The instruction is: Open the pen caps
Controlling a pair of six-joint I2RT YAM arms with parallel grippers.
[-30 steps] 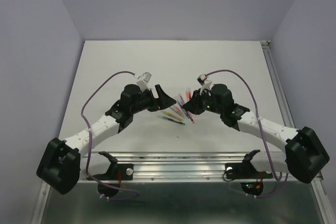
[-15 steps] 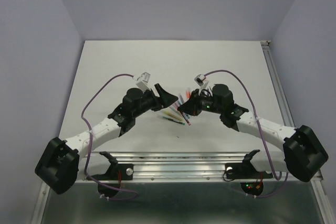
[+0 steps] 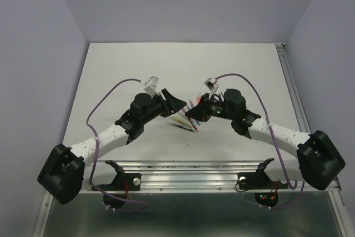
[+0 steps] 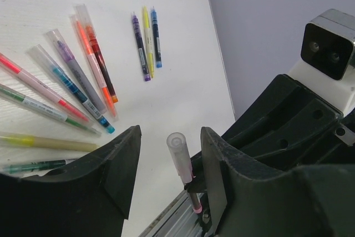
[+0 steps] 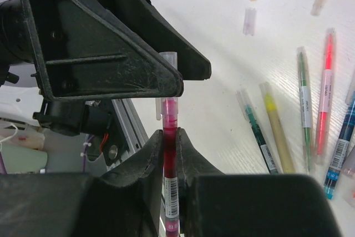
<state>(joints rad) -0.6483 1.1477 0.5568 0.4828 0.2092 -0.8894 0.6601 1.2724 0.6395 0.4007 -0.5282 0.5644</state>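
**Top view.** Both arms meet over the middle of the tabletop (image 3: 166,65). The left pincer (image 3: 176,102) and right pincer (image 3: 192,116) sit tip to tip, just above the loose pens (image 3: 183,121). Grip detail is too small to tell here.

**Left wrist.** The left pincer is half open and holds nothing. The cap (image 4: 178,156), pale and faintly pink, stands in the gap between its fingers and touches neither. It sits nearer the finger on the right of this view. Its long axis runs across the closing line, so the fingers would meet its sides. The pen (image 4: 194,198) continues below it.

**Right wrist.** The right pincer is clamped tight on the red barrel. The pen runs crosswise to its fingers, with the cap at the far end. One left finger crosses in front of the cap and the other sits behind it. Four spare caps (image 5: 249,20) lie well apart on the tabletop.

**Judgement.** The left arm is placed to close on the cap. The pull would then go along the pen's axis, away from the right pincer.
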